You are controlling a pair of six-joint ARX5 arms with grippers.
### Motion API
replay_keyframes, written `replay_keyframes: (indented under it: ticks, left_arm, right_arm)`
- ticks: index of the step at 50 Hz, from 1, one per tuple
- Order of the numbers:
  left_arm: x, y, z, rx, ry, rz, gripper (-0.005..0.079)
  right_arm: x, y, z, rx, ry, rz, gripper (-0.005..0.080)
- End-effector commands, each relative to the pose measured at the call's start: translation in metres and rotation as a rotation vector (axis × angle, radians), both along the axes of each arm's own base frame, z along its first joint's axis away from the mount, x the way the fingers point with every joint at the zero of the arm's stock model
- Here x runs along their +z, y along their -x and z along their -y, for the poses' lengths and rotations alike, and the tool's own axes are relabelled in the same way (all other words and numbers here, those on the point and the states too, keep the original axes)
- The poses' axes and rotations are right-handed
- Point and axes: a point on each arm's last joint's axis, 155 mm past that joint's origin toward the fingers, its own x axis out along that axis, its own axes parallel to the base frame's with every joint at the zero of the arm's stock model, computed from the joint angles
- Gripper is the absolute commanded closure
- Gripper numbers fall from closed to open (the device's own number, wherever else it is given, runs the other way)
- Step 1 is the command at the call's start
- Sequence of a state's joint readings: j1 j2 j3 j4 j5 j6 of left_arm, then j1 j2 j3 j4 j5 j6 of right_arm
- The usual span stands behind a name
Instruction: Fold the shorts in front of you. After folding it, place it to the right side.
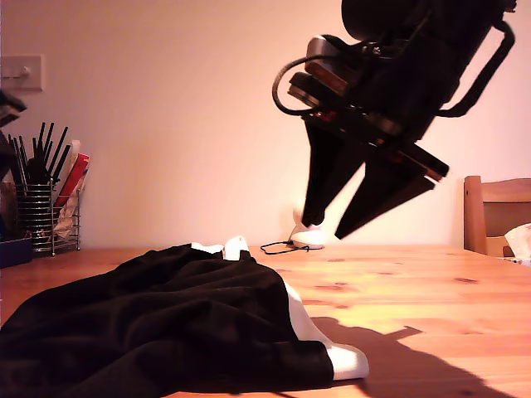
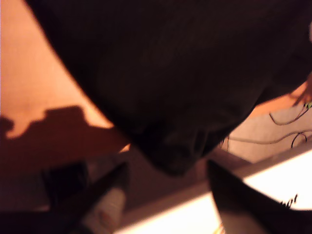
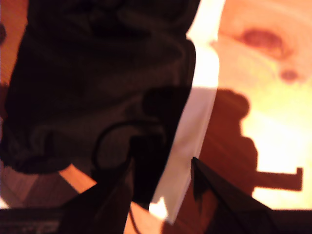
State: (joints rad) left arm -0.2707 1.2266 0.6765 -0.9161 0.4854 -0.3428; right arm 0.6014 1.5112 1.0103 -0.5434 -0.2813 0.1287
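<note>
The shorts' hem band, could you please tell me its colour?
White, against the black shorts; the hem band shows best in the exterior view.

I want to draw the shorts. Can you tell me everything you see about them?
The shorts are big, black and soft, like thin cloth, with a white band along a leg edge. They lie crumpled in a loose, wrinkly heap on the wooden table, toward the exterior view's left. Another bit of white peeks out at the back. Nothing is holding them: my second claw hangs open above the white edge.
</note>
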Motion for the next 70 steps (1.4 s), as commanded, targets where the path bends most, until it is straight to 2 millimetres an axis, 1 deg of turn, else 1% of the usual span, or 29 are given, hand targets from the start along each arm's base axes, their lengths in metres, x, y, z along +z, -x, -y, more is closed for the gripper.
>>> replay_keyframes:
  ticks: [1,9,16,21,34,40,47,51,55,60,66,70]
  left_arm:
    - [-0.007,0.005,-0.001,0.014,-0.012,-0.048,0.0202]
    - [-0.025,0.016,0.003,0.013,-0.025,-0.111,0.0202]
    - [-0.031,0.013,0.018,0.028,0.025,-0.126,0.0202]
    - [-0.036,0.014,0.019,0.025,0.018,-0.146,0.0202]
    - [-0.049,0.002,0.031,0.023,0.028,-0.125,0.0203]
    - [-0.055,0.003,0.035,0.006,0.024,-0.133,0.0203]
    - [-0.061,0.003,0.039,-0.012,0.017,-0.129,0.0219]
    - [-0.062,0.004,0.040,-0.024,0.013,-0.124,0.0247]
    - [-0.062,0.005,0.041,-0.029,0.011,-0.124,0.0247]
    - [-0.062,0.005,0.041,-0.037,0.013,-0.119,0.0247]
    - [-0.062,0.004,0.042,-0.038,0.014,-0.117,0.0247]
    - [-0.061,0.003,0.043,-0.039,0.020,-0.110,0.0247]
  right_arm:
    - [-0.001,-0.003,0.001,0.000,-0.006,0.010,0.0417]
    - [0.000,-0.006,-0.001,0.013,-0.009,0.029,0.0417]
    - [0.000,-0.007,0.001,0.013,-0.007,0.033,0.0417]
    - [0.000,-0.008,0.002,0.012,-0.007,0.034,0.0417]
    - [-0.001,-0.010,0.007,0.001,-0.001,0.028,0.0417]
    - [-0.004,-0.008,0.012,-0.007,0.011,0.011,0.0417]
    - [-0.014,-0.003,0.024,-0.043,0.038,-0.056,0.0417]
    - [-0.025,0.003,0.030,-0.067,0.047,-0.128,0.0417]
    - [-0.036,0.010,0.033,-0.074,0.050,-0.205,0.0411]
    - [-0.048,0.019,0.030,-0.061,0.045,-0.270,0.0375]
    - [-0.053,0.027,0.022,-0.042,0.027,-0.319,0.0352]
    - [-0.058,0.030,0.021,-0.038,0.031,-0.341,0.0337]
